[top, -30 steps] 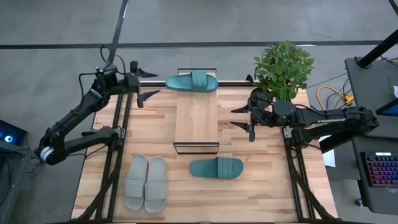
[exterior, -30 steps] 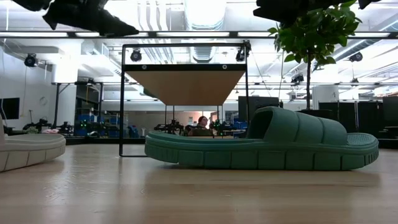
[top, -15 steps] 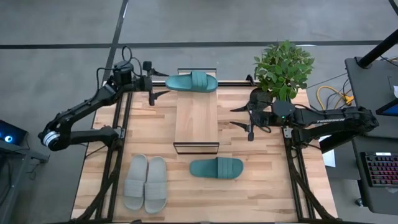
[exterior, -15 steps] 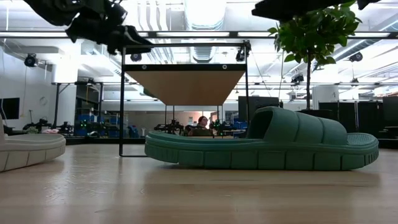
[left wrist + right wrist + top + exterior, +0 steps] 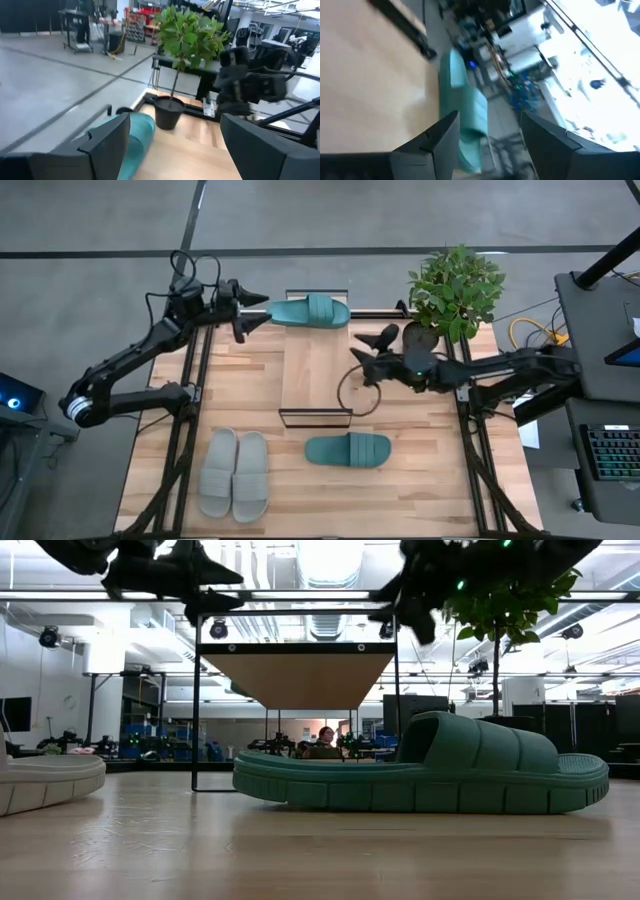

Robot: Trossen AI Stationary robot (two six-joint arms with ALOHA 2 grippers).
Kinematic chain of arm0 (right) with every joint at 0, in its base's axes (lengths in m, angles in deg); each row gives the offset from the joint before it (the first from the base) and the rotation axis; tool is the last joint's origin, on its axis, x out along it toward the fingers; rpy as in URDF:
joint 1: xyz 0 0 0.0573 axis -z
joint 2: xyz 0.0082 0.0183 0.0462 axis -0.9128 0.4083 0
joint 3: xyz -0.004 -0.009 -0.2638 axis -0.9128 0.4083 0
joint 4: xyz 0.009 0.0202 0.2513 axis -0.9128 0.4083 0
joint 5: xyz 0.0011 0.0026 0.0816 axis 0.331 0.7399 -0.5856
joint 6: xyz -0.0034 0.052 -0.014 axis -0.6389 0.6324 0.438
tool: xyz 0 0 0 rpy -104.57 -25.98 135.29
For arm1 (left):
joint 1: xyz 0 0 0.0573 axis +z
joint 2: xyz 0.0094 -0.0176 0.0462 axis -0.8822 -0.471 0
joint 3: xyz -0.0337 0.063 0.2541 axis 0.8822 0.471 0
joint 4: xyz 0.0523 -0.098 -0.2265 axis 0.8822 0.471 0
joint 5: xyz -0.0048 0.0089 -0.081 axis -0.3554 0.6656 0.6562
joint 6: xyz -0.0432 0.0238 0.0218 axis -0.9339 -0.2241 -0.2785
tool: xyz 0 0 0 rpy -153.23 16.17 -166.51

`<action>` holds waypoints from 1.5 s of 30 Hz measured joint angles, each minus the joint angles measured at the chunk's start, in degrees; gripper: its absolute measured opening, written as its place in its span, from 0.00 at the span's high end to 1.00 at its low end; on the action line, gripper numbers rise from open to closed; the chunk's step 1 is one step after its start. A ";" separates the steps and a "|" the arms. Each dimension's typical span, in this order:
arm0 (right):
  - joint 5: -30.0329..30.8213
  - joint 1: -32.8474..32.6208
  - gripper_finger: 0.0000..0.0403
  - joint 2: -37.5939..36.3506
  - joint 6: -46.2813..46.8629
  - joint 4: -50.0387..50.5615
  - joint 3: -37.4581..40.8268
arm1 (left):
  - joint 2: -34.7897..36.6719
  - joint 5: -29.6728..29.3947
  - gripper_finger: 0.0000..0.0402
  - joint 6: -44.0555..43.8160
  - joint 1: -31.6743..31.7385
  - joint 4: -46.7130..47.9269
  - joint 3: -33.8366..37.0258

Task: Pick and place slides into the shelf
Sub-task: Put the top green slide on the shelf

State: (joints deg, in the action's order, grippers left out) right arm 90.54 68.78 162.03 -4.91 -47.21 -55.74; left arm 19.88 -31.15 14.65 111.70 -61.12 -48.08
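A wide butcher-block wooden tabletop (image 5: pixel 400 490) carries everything. At its middle stands the long narrow shelf with a light wood plank top (image 5: pixel 316 370) and thin black wire frame. One teal-green ribbed slide sandal (image 5: pixel 308 311) lies crosswise at the shelf's far end. A second teal-green slide (image 5: pixel 348 450) lies on the tabletop just past the shelf's near end. A pair of light grey slides (image 5: pixel 234 474) lies side by side, touching, near that same end, toward the left arm's side. A potted green plant (image 5: pixel 453 292) stands level with the shelf's far end, toward the right arm's side.

Bright even overhead lighting, glaring ceiling lamps in low view, strong motion blur in the right wrist view
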 joint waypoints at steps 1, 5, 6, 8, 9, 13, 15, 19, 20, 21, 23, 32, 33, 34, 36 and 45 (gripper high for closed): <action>0.10 0.67 0.50 1.07 -1.44 -0.44 0.00 | 0.37 0.04 0.27 0.17 0.00 0.81 0.01; 0.01 3.68 0.50 4.41 -3.93 -0.56 -0.38 | 1.12 0.19 0.27 0.23 0.00 2.28 0.08; -0.03 4.30 0.50 5.00 -3.54 -0.58 -0.82 | 1.22 0.17 0.27 0.21 0.00 2.67 0.12; -0.01 5.27 0.50 5.84 -2.22 -0.54 -1.79 | 1.35 0.18 0.27 0.07 0.01 2.96 0.15; -0.08 5.59 0.50 6.13 -1.43 -0.64 -2.38 | 1.47 0.18 0.27 -0.01 0.01 3.15 0.15; -2.67 5.79 0.50 6.59 -1.02 -0.21 -4.96 | 1.73 0.17 0.27 0.23 0.02 4.12 0.15; -6.55 6.12 0.50 6.55 -0.77 0.35 -6.51 | 1.65 0.17 0.27 0.27 0.02 4.17 0.15; -13.07 8.17 0.52 6.33 5.36 16.88 -13.28 | 1.65 0.17 0.27 0.32 0.02 4.12 0.15; -15.77 8.99 0.53 6.34 8.09 21.85 -15.38 | 1.65 0.17 0.27 0.33 0.02 4.12 0.15; -18.89 9.81 0.54 6.45 10.87 26.60 -17.61 | 1.65 0.17 0.27 0.68 0.02 4.12 0.15; -23.88 11.25 0.57 6.65 15.19 31.53 -21.76 | 1.67 0.15 0.27 4.61 0.02 4.34 0.15; -27.77 13.31 0.68 6.54 17.29 36.82 -29.28 | 0.60 -3.36 0.27 43.95 -0.04 17.02 0.15; -27.80 13.28 0.69 6.54 17.39 36.81 -29.38 | 0.07 -4.49 0.27 48.10 -0.04 18.65 0.15; -27.84 13.28 0.70 6.56 17.71 36.88 -29.38 | -0.60 -5.85 0.27 51.74 -0.05 20.21 0.20; -27.88 13.26 0.71 6.56 18.43 36.99 -29.40 | -1.88 -8.66 0.27 57.31 -0.15 21.30 0.84; -27.84 13.28 0.71 6.56 19.25 36.86 -29.20 | -5.00 -20.41 0.27 63.50 -1.92 16.87 4.19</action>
State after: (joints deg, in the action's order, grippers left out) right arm 62.70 82.06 168.59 14.34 -10.34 -84.94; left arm 14.88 -51.56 78.15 109.79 -44.25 -43.89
